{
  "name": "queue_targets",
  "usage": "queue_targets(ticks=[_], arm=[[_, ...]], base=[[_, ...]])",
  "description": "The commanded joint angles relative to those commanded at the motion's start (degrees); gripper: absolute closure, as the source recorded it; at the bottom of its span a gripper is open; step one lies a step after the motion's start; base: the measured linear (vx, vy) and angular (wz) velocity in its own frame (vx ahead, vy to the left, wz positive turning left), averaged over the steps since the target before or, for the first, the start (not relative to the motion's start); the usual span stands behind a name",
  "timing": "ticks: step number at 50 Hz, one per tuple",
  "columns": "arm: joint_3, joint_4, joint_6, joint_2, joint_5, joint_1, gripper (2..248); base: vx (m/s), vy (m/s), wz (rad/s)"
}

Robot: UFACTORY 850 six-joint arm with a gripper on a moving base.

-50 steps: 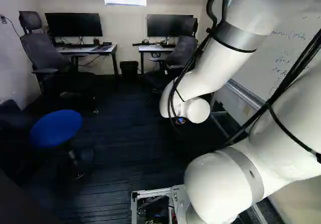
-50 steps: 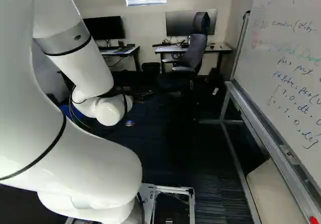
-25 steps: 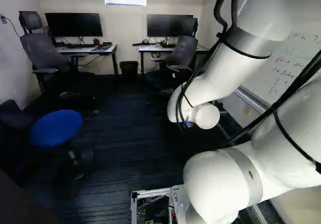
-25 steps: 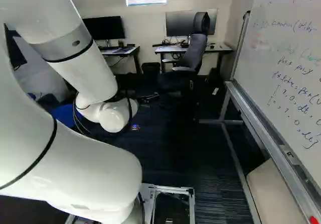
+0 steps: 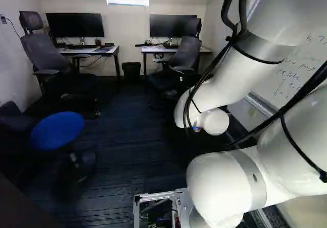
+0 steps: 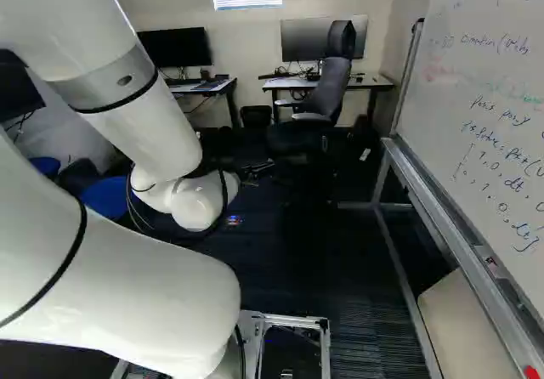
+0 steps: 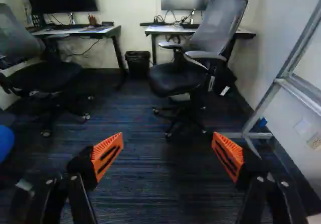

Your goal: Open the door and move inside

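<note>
The door shows in no view; the step is likely driving inside. Go slowly and straight, keeping the arm (image 5: 232,82) off the whiteboard (image 6: 476,107) and clear of the chair (image 7: 218,23) by the desk's (image 7: 153,30) front edge. The gripper (image 7: 168,146) is released, fingers (image 7: 107,153) spread wide, holding and touching nothing

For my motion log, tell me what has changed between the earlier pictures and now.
The arm has swung rightward, its wrist end slightly lower in both base views. The gripper is open and holds nothing; without an earlier wrist view, I cannot tell whether that changed. The base, chairs, desks, blue stool and whiteboard stayed put.
</note>
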Motion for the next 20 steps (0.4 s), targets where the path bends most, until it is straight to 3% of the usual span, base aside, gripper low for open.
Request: queue_targets(ticks=[20], arm=[[0.03,-0.03,0.00,0.02,0.01,-0.05,3]], base=[[0.000,0.000,0.000]])
